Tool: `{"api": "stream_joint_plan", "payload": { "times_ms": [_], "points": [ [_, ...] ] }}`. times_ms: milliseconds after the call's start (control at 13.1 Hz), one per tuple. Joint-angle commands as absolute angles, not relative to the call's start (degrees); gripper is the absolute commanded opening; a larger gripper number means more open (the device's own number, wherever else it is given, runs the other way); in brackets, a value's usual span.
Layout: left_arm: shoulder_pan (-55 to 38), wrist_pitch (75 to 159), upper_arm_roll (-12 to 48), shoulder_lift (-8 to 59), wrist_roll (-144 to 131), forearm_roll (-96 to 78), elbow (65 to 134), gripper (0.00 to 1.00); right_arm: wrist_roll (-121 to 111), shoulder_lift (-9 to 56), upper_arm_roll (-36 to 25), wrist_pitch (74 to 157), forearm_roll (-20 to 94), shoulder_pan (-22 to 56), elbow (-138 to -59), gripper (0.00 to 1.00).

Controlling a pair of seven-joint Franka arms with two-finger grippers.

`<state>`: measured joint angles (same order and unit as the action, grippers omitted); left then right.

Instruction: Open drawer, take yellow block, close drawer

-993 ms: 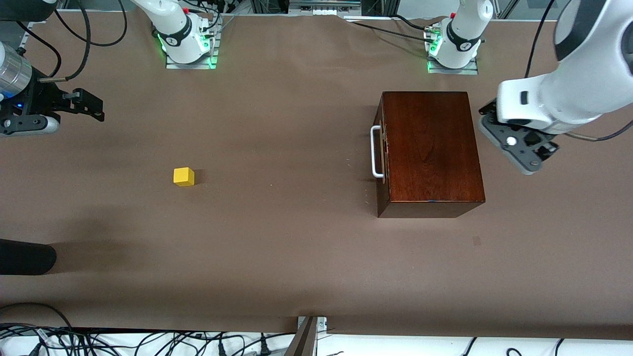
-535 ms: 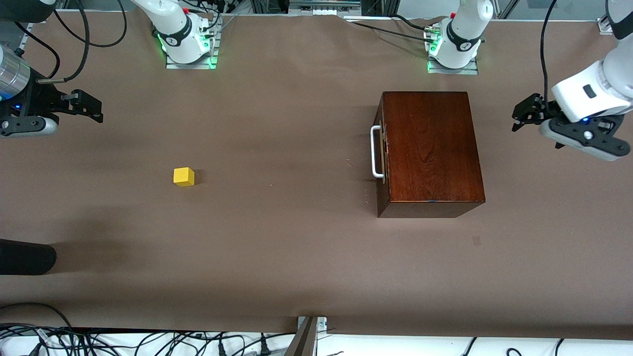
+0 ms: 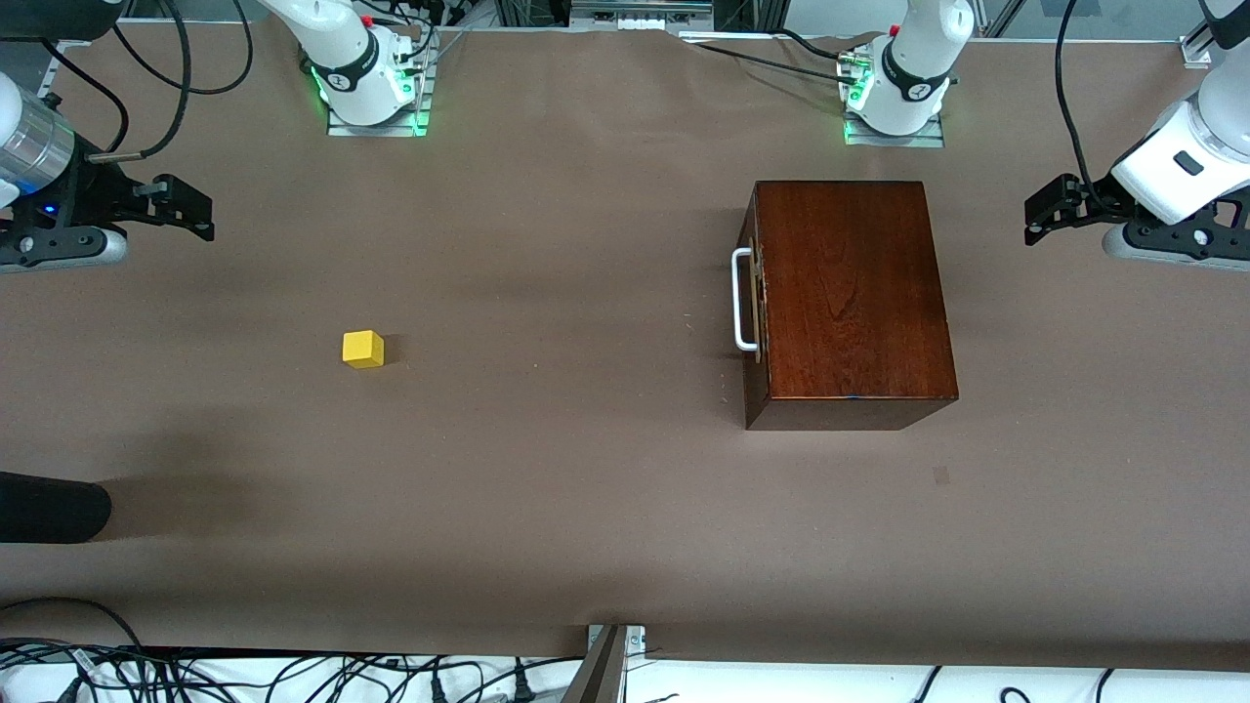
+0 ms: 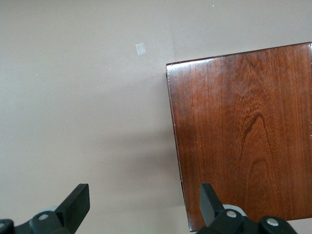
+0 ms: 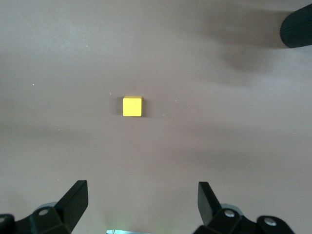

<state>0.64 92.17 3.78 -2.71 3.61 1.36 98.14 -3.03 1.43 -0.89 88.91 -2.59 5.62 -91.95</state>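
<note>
1. plainly, the drawer (image 3: 754,299) sits pushed flush into its glossy reddish-brown wooden box (image 3: 848,293), its white bar handle (image 3: 742,299) facing the right arm's end of the table; the box stands toward the left arm's end.
2. the yellow block (image 3: 362,349) lies alone on the brown table cover (image 3: 547,469), well apart from the box, toward the right arm's end — it rests flat, and nothing touches it.
3. the left gripper (image 3: 1043,213) hangs in the air at the left arm's end of the table, beside the box and apart from it; in the left wrist view its fingers (image 4: 78,204) are spread wide and empty, with the box top under one of them.
4. the right gripper (image 3: 186,207) hangs at the right arm's end of the table — its fingers (image 5: 75,199) are likewise spread wide and hold nothing, and the right wrist view shows the block on the cover between them, farther off.
5. a black rounded object (image 3: 49,508) lies at the table's edge at the right arm's end, nearer to the front camera than the block.
</note>
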Motion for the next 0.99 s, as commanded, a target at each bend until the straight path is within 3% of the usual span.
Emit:
{"api": "stream_joint_plan", "payload": {
  "times_ms": [0, 916],
  "points": [
    [-0.5, 93.3, 2.6, -3.7, 3.2, 0.6, 99.1, 1.00, -2.8, 1.8, -0.9, 88.1, -2.3, 5.8, -90.4, 1.00],
    [-1.2, 93.1, 1.9, -3.3, -0.4, 0.1, 98.8, 1.00, -2.8, 1.8, -1.0, 88.2, -2.2, 5.8, -90.4, 1.00]
  ]
}}
